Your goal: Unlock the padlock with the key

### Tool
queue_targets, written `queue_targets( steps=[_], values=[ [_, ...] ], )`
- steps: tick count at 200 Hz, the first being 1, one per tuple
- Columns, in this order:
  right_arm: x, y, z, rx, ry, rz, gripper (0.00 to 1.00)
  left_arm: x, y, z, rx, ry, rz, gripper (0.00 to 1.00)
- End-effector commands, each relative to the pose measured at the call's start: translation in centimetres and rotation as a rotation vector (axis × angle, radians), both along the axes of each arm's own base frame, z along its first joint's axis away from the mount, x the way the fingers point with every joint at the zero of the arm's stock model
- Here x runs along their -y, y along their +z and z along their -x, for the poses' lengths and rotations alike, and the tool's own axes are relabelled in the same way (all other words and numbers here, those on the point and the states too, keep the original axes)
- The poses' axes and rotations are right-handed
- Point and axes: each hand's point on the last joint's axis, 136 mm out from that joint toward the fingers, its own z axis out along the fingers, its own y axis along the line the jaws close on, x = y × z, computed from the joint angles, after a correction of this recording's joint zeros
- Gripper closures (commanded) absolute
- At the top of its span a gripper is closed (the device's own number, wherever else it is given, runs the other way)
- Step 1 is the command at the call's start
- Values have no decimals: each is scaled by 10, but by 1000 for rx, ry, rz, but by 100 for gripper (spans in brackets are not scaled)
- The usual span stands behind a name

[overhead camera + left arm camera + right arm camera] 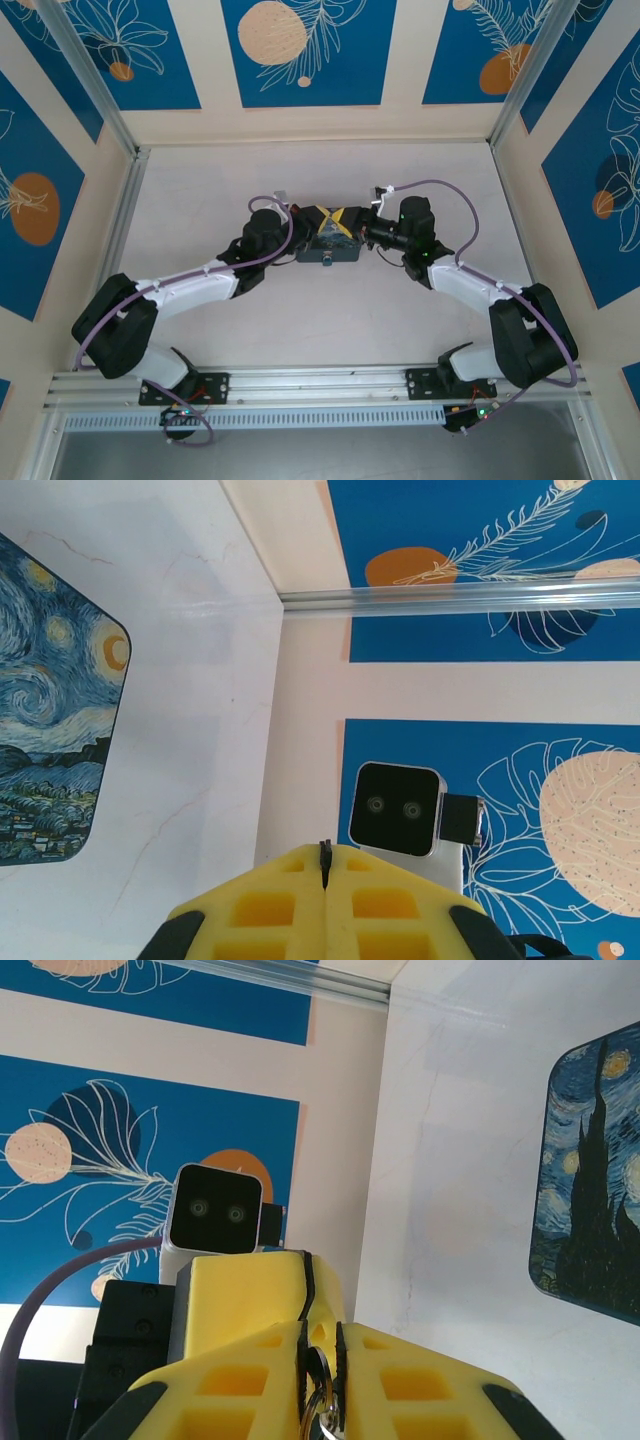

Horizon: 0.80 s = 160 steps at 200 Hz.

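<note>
I have both arms reaching in to the middle of the table (300, 320), and their yellow tips meet nose to nose high above the tin (50, 730).

My left gripper (323, 872) is pressed fully closed. A thin dark sliver (323, 850) sticks out of the seam between its pads. It is too small for me to say whether it is the key or part of the padlock.

My right gripper (320, 1345) is narrow, with only a slim gap left between the fingers. Small silvery loops (318, 1385) sit pinched in that gap, well back from the tips. I cannot tell whether they are a key ring or the shackle.

On the right wrist view, the left gripper's yellow block sits just ahead of my right fingertips, touching or very nearly so. Both small metal pieces are up between the grippers, off the table.
</note>
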Motion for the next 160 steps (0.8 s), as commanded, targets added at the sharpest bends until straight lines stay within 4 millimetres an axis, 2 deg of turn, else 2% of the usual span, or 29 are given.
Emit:
queue_targets(
  steps=[1, 58, 73, 95, 156, 160],
  values=[
    [1, -2, 8, 3, 18, 2, 81, 0, 14, 0, 42, 10, 20, 100],
    [1, 1, 9, 10, 27, -4, 85, 0, 13, 0, 40, 11, 17, 100],
    [0, 2, 10, 15, 33, -6, 88, 1, 13, 0, 38, 11, 17, 100],
    [-1, 2, 11, 17, 38, -7, 100, 1, 13, 0, 38, 11, 18, 100],
    [6, -4, 9, -4, 10, 7, 100, -2, 12, 1, 63, 7, -35, 100],
    [8, -6, 8, -10, 3, 10, 100, -3, 11, 2, 68, 7, -50, 96]
  ],
)
